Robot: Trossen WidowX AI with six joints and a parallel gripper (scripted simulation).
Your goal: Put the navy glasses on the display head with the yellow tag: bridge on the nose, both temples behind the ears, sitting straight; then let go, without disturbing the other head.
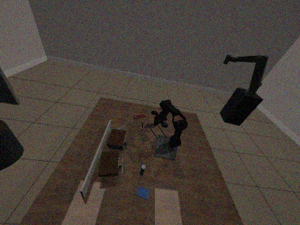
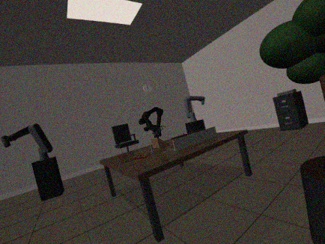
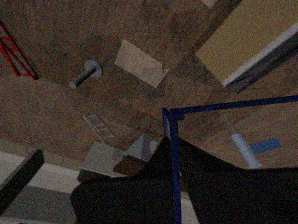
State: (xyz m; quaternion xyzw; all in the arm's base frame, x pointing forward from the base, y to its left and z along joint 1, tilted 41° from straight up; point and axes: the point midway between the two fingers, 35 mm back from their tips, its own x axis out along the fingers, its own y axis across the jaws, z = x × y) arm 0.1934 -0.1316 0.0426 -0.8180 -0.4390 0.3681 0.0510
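Observation:
The navy glasses (image 1: 153, 133) (image 3: 225, 107) hang from my gripper (image 1: 156, 121) (image 3: 170, 140), which is shut on their frame. In the top view their thin temples stick out toward the table's middle, above the top. Two dark brown blocks with pale parts at one side, one nearer (image 1: 110, 163) and one farther (image 1: 116, 139), stand before the long low wall; they may be the display heads. My gripper is away from both. They show small beyond the fingers in the wrist view. No yellow tag can be made out, and the picture is dark and grainy.
Red glasses (image 1: 139, 116) (image 3: 19, 57) lie at the table's far side. A small post with a round disc (image 3: 92, 68) stands near them. A pale low wall (image 1: 97, 157) runs behind the blocks. A blue square (image 1: 142, 192) and a small white-topped cylinder (image 1: 142, 170) are nearer.

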